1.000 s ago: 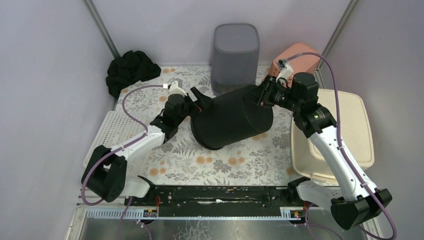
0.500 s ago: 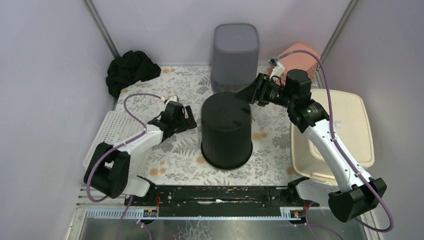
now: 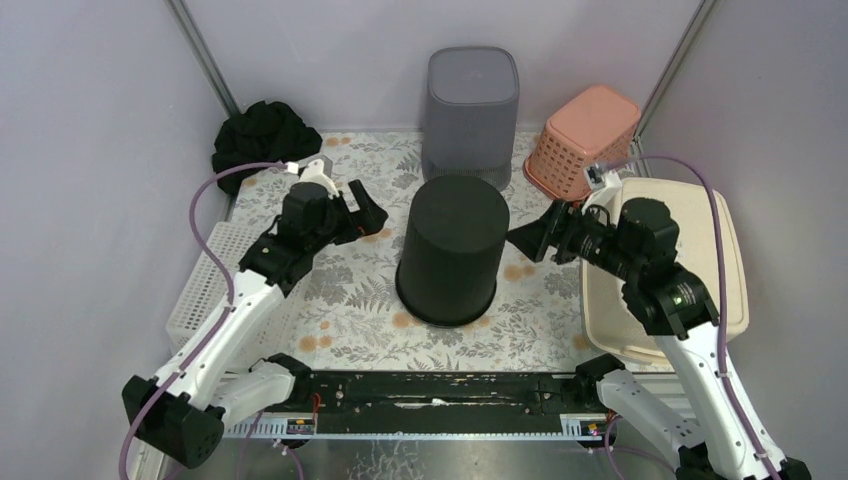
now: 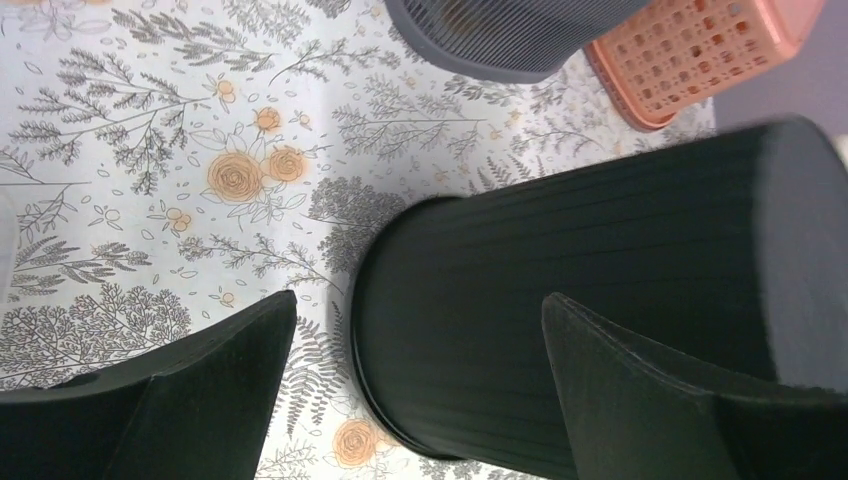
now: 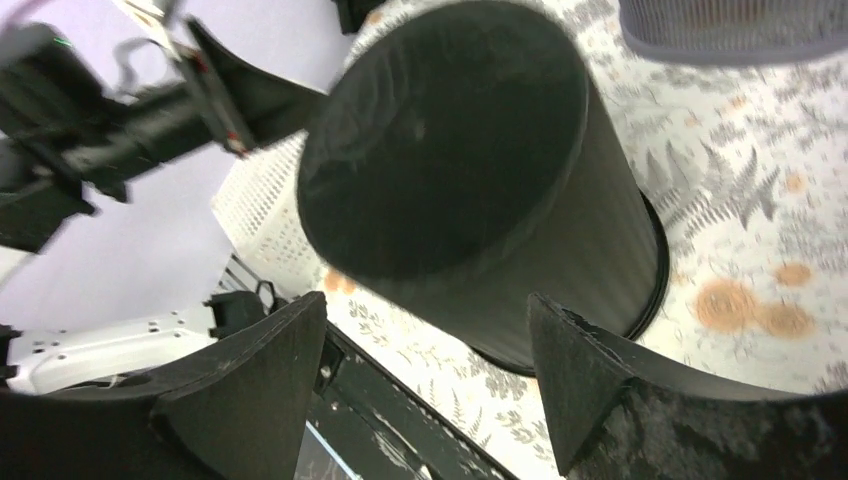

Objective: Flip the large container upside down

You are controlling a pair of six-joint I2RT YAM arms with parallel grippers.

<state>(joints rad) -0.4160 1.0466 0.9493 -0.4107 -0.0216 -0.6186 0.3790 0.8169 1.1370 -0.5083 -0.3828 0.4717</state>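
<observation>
Standing inverted, axis vertical, base up: large container between left tool and right tool, both spread.

The arms are built of white links and black joints, trailed by purple cables and tipped with black wedge-shaped fingers.

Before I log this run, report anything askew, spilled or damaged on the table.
Nothing spilled or damaged. The black bin stands squarely mouth-down on the floral mat; only the black cloth lies crumpled in the far left corner.
</observation>
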